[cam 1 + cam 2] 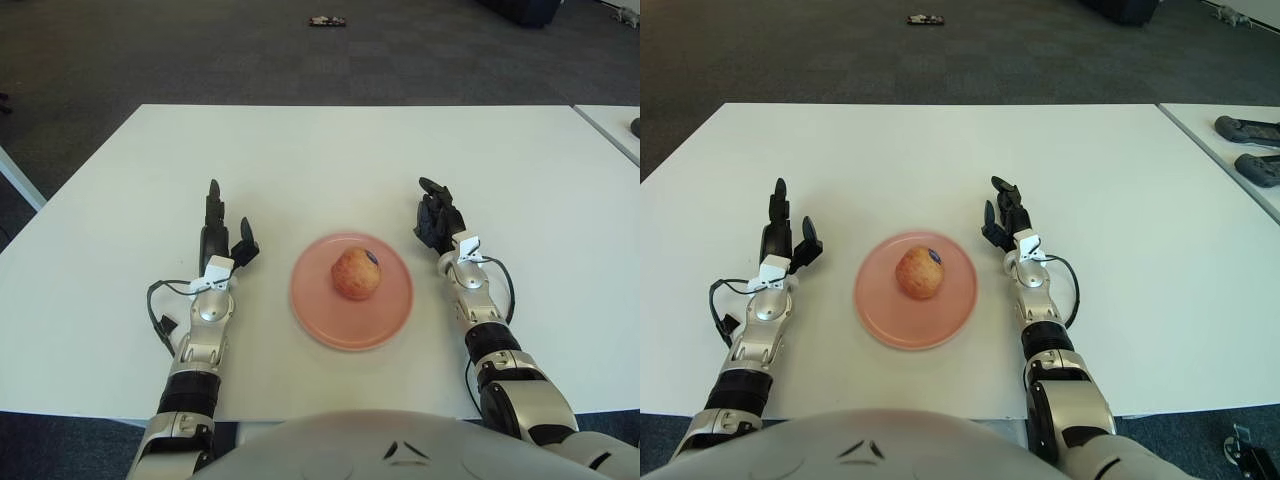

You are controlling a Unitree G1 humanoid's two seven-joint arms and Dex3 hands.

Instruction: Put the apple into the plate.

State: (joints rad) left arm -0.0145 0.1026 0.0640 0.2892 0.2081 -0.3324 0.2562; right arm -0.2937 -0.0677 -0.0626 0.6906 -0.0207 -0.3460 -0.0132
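Note:
A reddish-yellow apple (pixel 356 273) with a small dark sticker lies in the middle of the pink plate (pixel 320 310) on the white table. Nothing touches the apple. My right hand (pixel 437 213) shows just right of the plate, its fingers spread and holding nothing. To the left of the plate is my left hand (pixel 222 224), fingers stretched forward and open, a short gap from the rim.
The white table (pixel 330 150) runs wide to the back and both sides. A second table with two dark controllers (pixel 1252 148) stands at the far right. A small dark object (pixel 327 20) lies on the carpet beyond the table.

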